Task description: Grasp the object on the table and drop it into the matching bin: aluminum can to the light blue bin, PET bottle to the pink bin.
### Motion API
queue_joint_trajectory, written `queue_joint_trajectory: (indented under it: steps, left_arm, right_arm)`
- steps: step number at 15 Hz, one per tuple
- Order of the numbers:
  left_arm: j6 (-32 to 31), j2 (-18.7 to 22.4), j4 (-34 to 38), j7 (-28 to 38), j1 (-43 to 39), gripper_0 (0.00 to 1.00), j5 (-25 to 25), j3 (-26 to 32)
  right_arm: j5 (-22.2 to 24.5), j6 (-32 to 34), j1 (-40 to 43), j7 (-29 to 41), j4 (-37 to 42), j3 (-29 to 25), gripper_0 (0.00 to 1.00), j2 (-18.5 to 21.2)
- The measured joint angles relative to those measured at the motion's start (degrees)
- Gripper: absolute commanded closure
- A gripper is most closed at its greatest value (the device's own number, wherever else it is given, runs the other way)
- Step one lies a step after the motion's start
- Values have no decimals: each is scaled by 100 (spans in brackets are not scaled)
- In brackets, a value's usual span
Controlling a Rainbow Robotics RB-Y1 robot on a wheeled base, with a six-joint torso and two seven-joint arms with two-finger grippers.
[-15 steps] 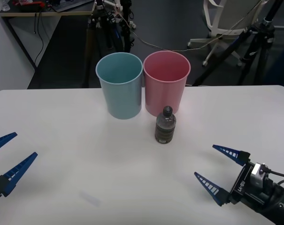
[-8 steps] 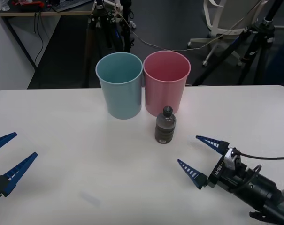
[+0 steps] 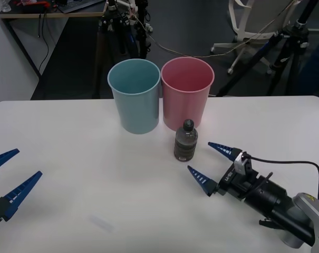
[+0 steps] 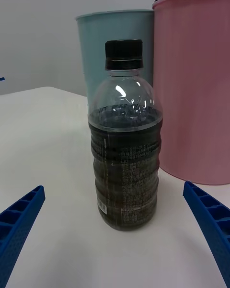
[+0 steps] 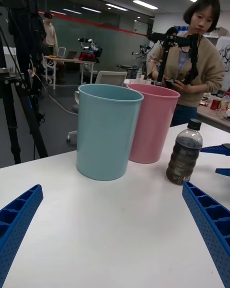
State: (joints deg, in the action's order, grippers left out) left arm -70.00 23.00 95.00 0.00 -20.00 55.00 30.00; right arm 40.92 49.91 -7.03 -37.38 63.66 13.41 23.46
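On the white tabletop (image 3: 69, 142), just in front of the pink bin (image 3: 186, 89) and beside the light blue bin (image 3: 134, 92), the bottle (image 3: 185, 140) stands upright. The right hand (image 3: 208, 163) is spread wide, close beside the bottle, not touching: the approach step. Next, I judge, it must straddle the bottle's body, then clench. The left hand (image 3: 9, 179) waits released high above the tabletop's left side.

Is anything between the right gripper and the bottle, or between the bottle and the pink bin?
Nothing visible. The right gripper, fingers open, faces the PET bottle across bare table. The pink bin stands directly behind the bottle, the light blue bin beside it.
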Motion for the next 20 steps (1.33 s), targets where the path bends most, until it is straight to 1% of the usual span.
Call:
queue_joint_trajectory:
  steps: [5, 11, 15, 20]
  left_arm:
    - [0, 0, 0, 0, 0, 0, 0, 0]
    - [0, 0, 0, 0, 0, 0, 0, 0]
    - [0, 0, 0, 0, 0, 0, 0, 0]
    - [0, 0, 0, 0, 0, 0, 0, 0]
  right_arm:
    - [18, -431, -210, -49, -13, 7, 0, -247]
    - [19, -863, -385, -61, -13, 64, 0, -437]
    - [57, -1218, -469, -136, -13, 68, 0, -663]
    - [124, -1479, -538, -234, -13, 74, 0, -897]
